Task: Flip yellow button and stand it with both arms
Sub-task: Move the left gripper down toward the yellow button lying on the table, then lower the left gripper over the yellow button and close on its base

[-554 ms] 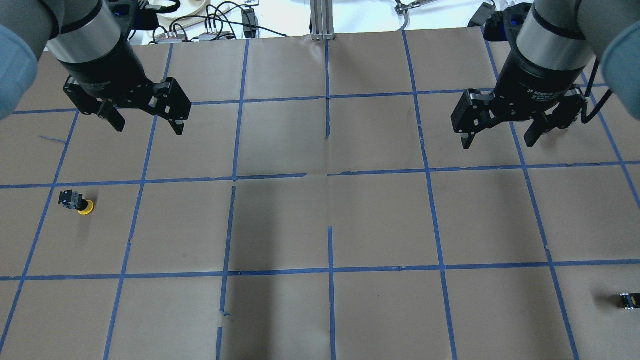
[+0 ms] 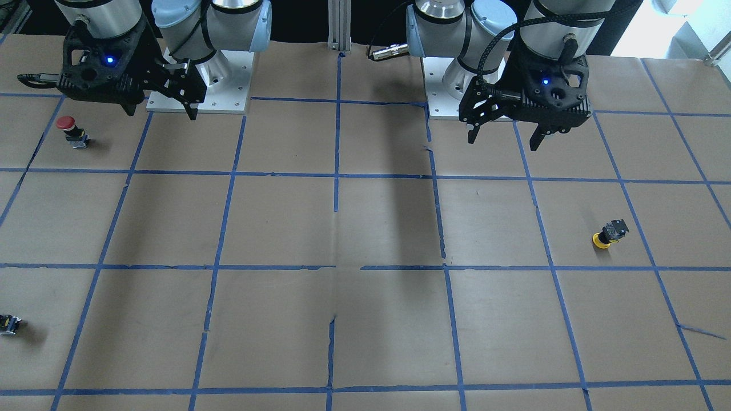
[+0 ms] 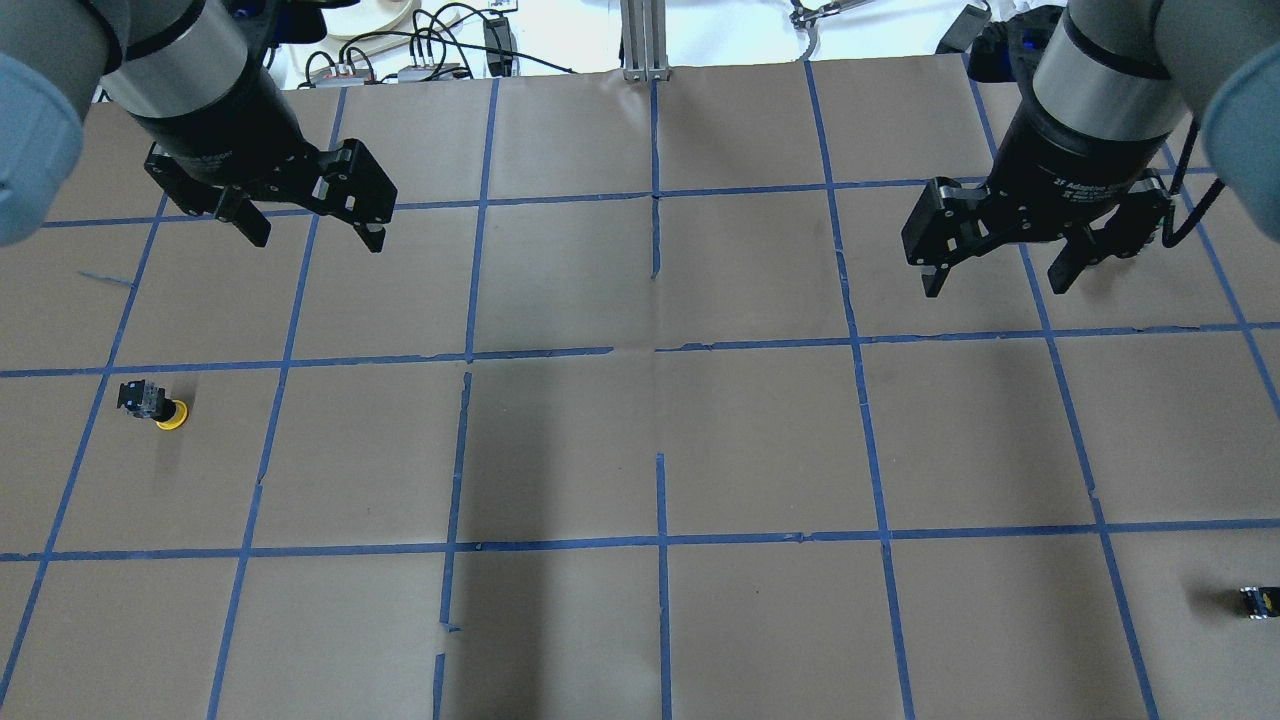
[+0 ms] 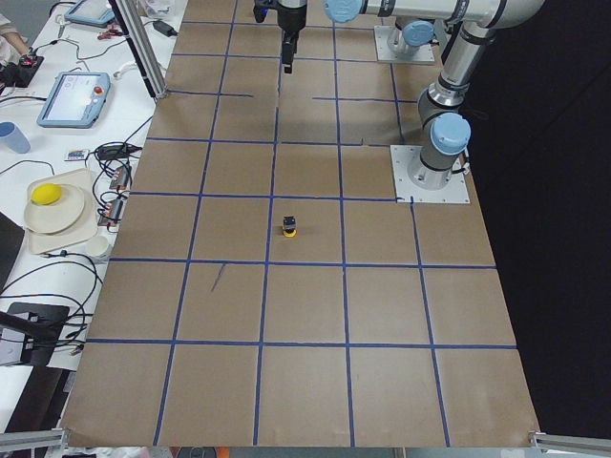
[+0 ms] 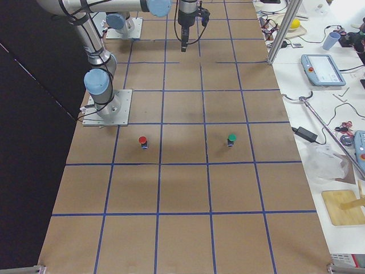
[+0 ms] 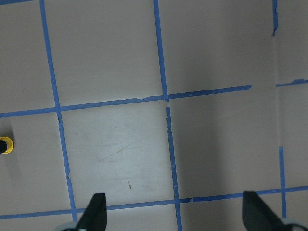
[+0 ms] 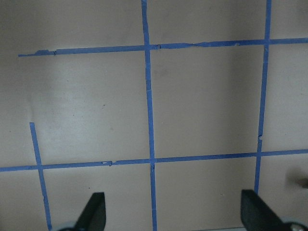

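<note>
The yellow button (image 3: 155, 404) stands upside down on the brown paper at the left, cap down. It also shows in the front view (image 2: 609, 234), the left side view (image 4: 289, 227), and at the left edge of the left wrist view (image 6: 5, 144). My left gripper (image 3: 316, 236) is open and empty, raised above the table, about as far out as the button and to its right; it also shows in the front view (image 2: 503, 142). My right gripper (image 3: 995, 286) is open and empty, raised over the right side; it also shows in the front view (image 2: 163, 112).
A red-capped button (image 2: 71, 130) stands near the right arm's base. Its black body shows at the right edge. A green-capped button (image 5: 231, 139) stands on the right half. Blue tape lines grid the paper.
My left gripper has shifted a little to the right and farther from the robot, still open. The right gripper and the yellow button have not moved.
</note>
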